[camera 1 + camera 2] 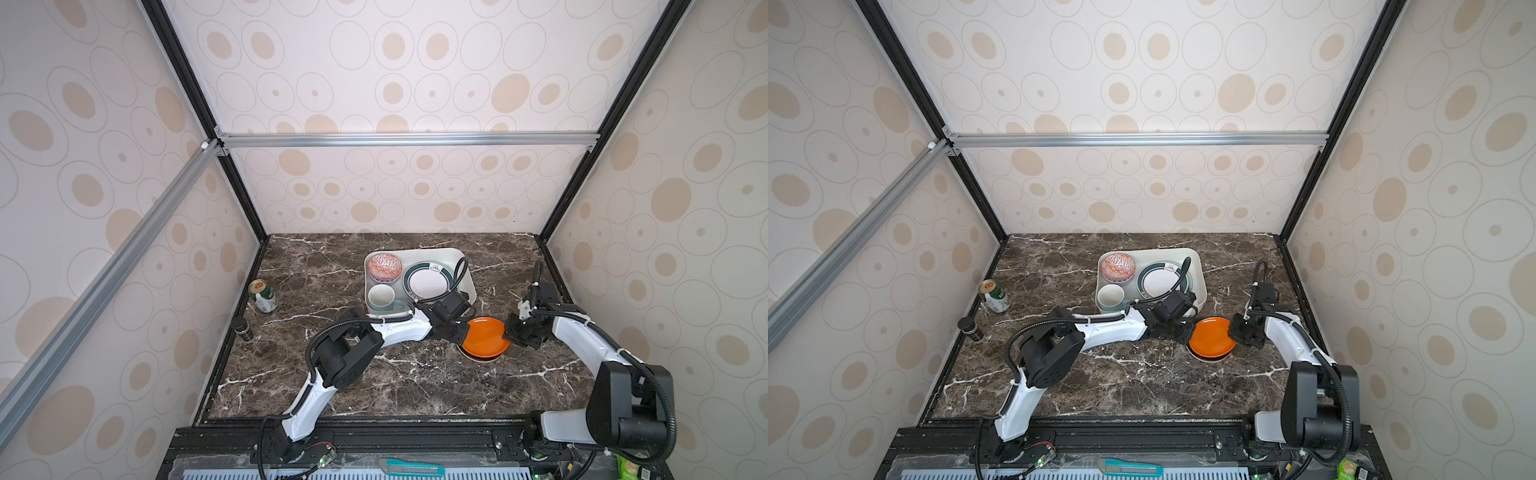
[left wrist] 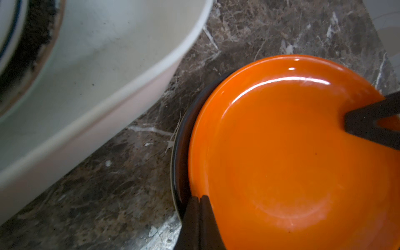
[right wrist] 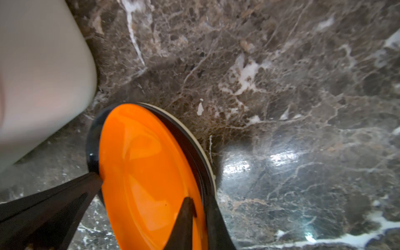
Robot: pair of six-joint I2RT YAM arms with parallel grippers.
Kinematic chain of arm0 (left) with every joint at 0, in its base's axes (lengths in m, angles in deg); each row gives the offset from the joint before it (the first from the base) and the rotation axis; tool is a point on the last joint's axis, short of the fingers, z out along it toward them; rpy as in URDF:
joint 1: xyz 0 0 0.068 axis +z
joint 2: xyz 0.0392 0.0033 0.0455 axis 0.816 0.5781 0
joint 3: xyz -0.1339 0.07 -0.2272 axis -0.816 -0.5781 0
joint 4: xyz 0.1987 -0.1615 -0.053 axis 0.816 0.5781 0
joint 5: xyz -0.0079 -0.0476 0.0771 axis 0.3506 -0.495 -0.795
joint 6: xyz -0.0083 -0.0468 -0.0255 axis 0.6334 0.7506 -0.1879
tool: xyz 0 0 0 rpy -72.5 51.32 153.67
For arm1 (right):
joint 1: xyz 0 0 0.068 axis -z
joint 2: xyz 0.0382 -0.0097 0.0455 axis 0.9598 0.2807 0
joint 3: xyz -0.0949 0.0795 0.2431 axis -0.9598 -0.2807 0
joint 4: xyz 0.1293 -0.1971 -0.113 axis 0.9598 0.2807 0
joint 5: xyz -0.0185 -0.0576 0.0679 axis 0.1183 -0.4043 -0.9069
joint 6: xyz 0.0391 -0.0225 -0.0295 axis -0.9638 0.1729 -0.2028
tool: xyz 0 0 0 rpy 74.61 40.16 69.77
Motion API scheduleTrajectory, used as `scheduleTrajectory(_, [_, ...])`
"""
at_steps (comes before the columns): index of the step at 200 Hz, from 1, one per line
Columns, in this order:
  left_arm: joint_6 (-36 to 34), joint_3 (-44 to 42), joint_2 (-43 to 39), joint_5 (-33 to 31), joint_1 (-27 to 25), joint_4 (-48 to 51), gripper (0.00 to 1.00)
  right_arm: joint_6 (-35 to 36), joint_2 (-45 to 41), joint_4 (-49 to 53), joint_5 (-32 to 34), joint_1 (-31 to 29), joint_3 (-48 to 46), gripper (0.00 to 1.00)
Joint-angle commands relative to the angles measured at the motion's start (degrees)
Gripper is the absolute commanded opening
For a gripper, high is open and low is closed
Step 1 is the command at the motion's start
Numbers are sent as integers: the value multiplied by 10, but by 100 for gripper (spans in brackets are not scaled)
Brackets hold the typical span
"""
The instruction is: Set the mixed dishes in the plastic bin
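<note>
Shiny orange plate on a dark-rimmed plate; right end effector clamps its rim, left end effector is closed, tips touching the opposite edge.

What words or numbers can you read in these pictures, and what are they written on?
No text is readable anywhere.
green can: label print too blurred to read.
small dark jar: label too small to read.
green-rimmed plate: small dark mark near the rim, like wavy steam lines; no letters.
green packet: print too blurred to read.
</note>
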Motion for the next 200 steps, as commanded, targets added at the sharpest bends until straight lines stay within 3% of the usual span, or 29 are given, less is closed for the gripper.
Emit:
scheduleTrajectory(1, [-6,6,0,13,-8,7,1,1,2,26,-2,-4,0,7])
scheduleTrajectory(33, [-9,-19,-45,-9,-8,8,13,1,-15,38,-4,-3,8,4])
scheduleTrajectory(116, [3,-96,-152,-42,-8,3,29,5,-55,77,1,-3,25,3])
scheduleTrajectory(135, [5,-118,-185,-48,-9,1,46,7,-69,90,-1,-3,30,3])
scheduleTrajectory(165, [2,-157,-250,-54,-9,0,98,6,-94,113,-1,-3,39,3])
scheduleTrajectory(200, [1,-196,-344,-97,-10,26,99,5,-120,142,-3,-3,62,3])
